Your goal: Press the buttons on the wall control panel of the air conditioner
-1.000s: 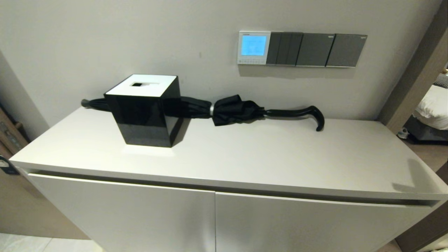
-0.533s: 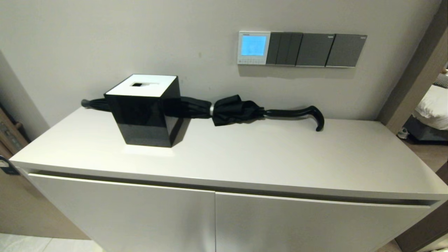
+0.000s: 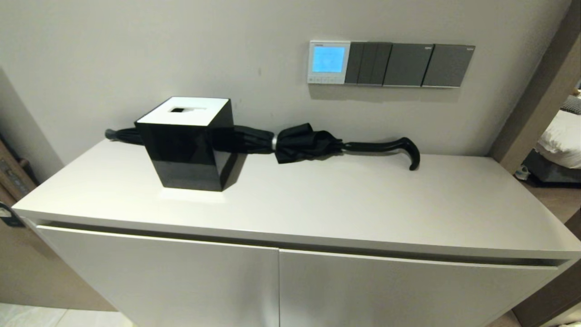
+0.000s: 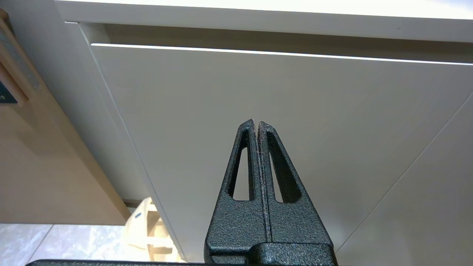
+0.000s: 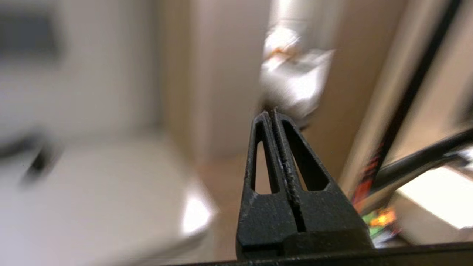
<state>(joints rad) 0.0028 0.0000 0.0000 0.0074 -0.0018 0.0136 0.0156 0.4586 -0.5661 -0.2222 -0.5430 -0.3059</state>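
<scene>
The white-framed wall control panel (image 3: 329, 61) hangs on the wall above the cabinet, its screen lit light blue. A row of tiny grey buttons (image 3: 326, 80) runs along its bottom edge. Neither gripper shows in the head view. My left gripper (image 4: 257, 123) is shut and empty, low down in front of the white cabinet door (image 4: 258, 92). My right gripper (image 5: 271, 113) is shut and empty, off the cabinet's right end, facing the doorway; the panel is not seen in that view.
Dark grey switch plates (image 3: 408, 64) adjoin the panel on its right. A black tissue box (image 3: 188, 143) and a folded black umbrella (image 3: 308, 141) lie on the white cabinet top (image 3: 363, 204). A doorway with a bed (image 3: 560, 136) is at the right.
A shadow at the cabinet top's right front corner one second ago has gone. The right wrist view is smeared by motion. Nothing on the cabinet has moved.
</scene>
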